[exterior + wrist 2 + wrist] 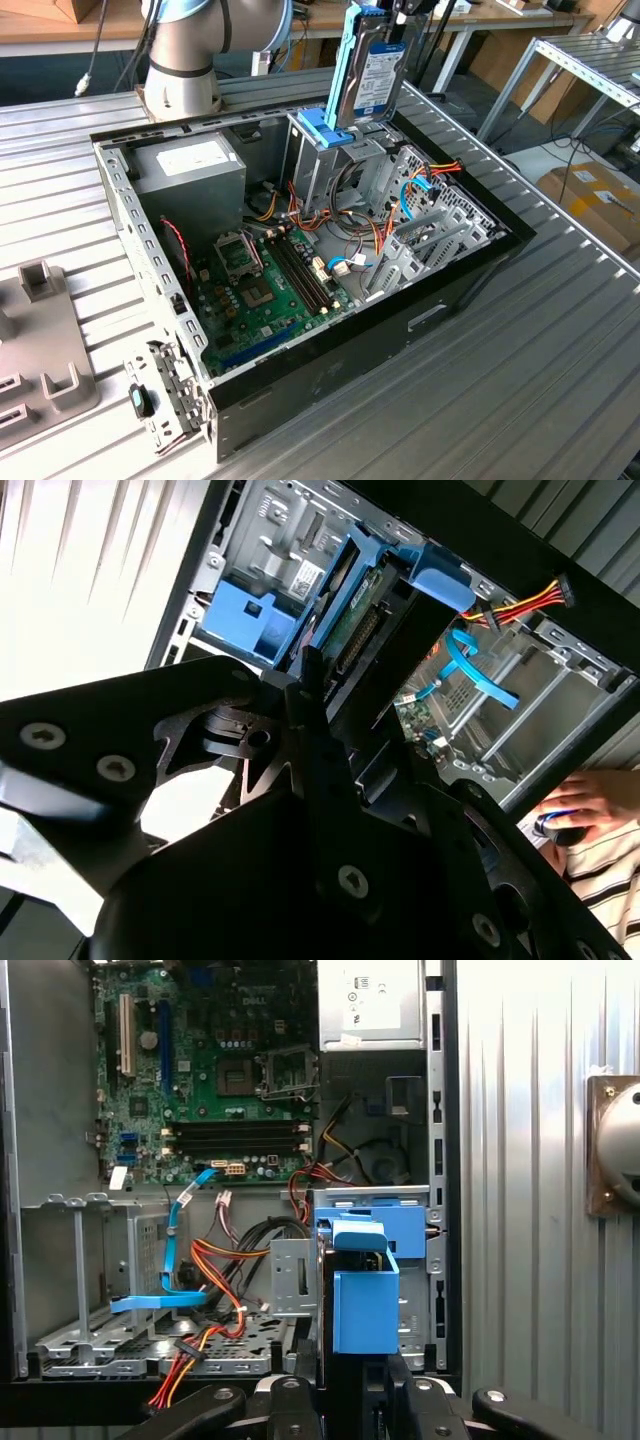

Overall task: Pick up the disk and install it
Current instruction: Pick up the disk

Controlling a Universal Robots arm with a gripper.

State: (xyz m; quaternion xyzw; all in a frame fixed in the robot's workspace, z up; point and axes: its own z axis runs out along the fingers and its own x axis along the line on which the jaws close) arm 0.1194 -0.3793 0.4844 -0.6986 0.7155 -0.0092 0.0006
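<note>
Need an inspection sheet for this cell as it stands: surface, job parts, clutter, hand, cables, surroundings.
Surface: ribbed metal table, with an open computer case lying on it.
Job's things: the disk stands upright in its light-blue carrier above the drive cage, its lower end at the cage's top by the blue latch.
Clutter: grey fixture block and a metal bracket at the exterior view's left.
Grippers: hand shut on the disk.
Cables: blue data cables and red-yellow-orange wires lie loose inside the case beside the cage.
Surroundings: arm's base behind the case; cardboard box at the exterior view's right; a person's hand beyond the case.
</note>
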